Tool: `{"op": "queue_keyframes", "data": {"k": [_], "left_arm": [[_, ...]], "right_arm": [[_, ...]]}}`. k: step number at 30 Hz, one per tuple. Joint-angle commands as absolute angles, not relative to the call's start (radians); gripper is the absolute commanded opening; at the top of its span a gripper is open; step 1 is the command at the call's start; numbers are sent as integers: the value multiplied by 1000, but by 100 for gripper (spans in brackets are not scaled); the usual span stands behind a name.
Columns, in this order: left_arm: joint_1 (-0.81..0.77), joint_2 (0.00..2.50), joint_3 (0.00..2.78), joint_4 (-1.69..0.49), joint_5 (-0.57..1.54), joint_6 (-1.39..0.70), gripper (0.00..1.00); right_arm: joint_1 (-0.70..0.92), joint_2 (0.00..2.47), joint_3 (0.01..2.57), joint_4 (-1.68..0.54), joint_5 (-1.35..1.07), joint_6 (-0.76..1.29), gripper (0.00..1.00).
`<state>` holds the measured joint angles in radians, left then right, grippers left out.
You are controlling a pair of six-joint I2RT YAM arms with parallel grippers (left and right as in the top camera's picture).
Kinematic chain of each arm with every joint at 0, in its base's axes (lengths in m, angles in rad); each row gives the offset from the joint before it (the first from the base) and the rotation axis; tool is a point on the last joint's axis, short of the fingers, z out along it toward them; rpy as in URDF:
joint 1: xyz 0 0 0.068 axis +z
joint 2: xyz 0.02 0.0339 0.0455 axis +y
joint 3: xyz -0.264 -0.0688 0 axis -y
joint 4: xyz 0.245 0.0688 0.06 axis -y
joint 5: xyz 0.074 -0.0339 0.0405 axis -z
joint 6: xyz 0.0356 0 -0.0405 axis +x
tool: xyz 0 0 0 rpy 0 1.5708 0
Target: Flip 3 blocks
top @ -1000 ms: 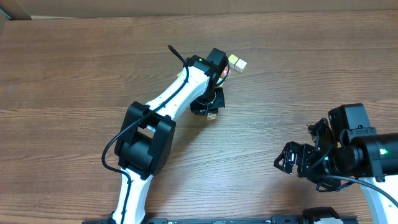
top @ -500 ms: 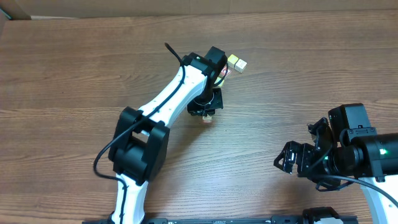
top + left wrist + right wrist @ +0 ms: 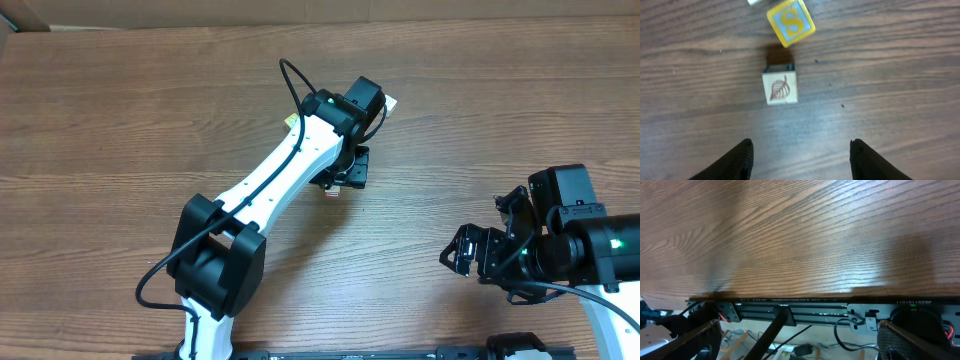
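Seen from above, the brown wood-grain bench (image 3: 120, 120) fills the frame. We see the white-and-black left arm (image 3: 290, 165) stretched from the near edge towards the middle of the far edge. The black right arm (image 3: 590, 250) sits folded at the near right corner.

In the left wrist view, the left gripper (image 3: 802, 160) hangs over bare wood. Its two dark fingers are apart, with nothing between them. In the right wrist view, the right gripper (image 3: 800, 325) looks out over the near edge of the bench. Its fingers are spread wide and it holds nothing.

We find the blocks near the middle of the far edge, beyond the left gripper and clear of its fingers. The small pale wooden cube with a reddish-brown leaf drawing (image 3: 781, 89) lies flat on the bench, leaf face up. Just beyond it, the small wooden cube with a yellow border and a yellow "S" on a blue face (image 3: 790, 22) sits turned askew, and a strip of shadow lies between the two. A pale corner of a third cube (image 3: 754, 1) shows at the top of that view, too cropped for us to read.
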<state>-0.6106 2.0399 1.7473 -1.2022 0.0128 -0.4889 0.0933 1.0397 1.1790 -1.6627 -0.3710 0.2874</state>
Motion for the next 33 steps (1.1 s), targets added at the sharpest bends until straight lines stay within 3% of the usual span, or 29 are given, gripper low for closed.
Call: {"op": "queue_keyframes", "data": {"k": [1,13,16,20,23,33], "left_arm": [[-595,2113,1736,-1188,-17,-437,56],[-575,2228,1736,-1135,-4,-407,54],[-575,2231,1736,-1121,3,-409,41],[-575,2235,1736,-1121,5,-421,14],[-575,2235,1736,-1122,5,-427,17],[-577,2160,1737,-1179,21,-489,10]], "right_arm": [[98,1031,1203,-1668,-386,281,100],[98,1031,1199,-1682,-386,281,100],[98,1031,1199,-1682,-386,281,100],[98,1031,1199,-1682,-386,281,100],[98,1031,1199,-1683,-386,281,100],[98,1031,1199,-1689,-386,281,100]]}}
